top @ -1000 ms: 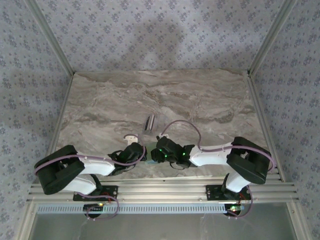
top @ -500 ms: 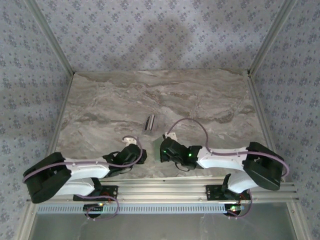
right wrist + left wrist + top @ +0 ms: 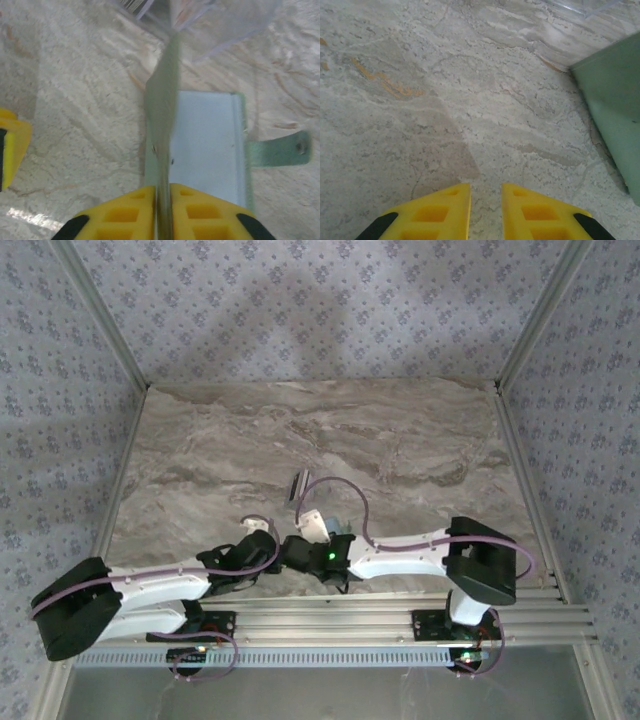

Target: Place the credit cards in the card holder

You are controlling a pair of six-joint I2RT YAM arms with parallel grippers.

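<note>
My right gripper [image 3: 163,189] is shut on one sage-green panel of the card holder [image 3: 161,105], which it holds up on edge. The holder's pale blue inner pages lie flat on its other panel, and the snap strap [image 3: 282,150] sticks out to the right. Credit cards [image 3: 132,5] lie just beyond; from above this small stack [image 3: 300,485] sits mid-table. My left gripper [image 3: 486,187] is open by a narrow gap over bare marble, with the holder [image 3: 615,110] at its right. In the top view the holder [image 3: 325,527] lies under and just behind my right wrist.
A clear plastic sleeve [image 3: 235,20] lies past the holder beside the cards. The marble tabletop [image 3: 400,440] stretches back to patterned walls. The aluminium rail [image 3: 330,615] with both arm bases runs along the near edge.
The right arm has swung left with the holder and now sits close against the left wrist. The left arm has folded back, its elbow moving further left.
</note>
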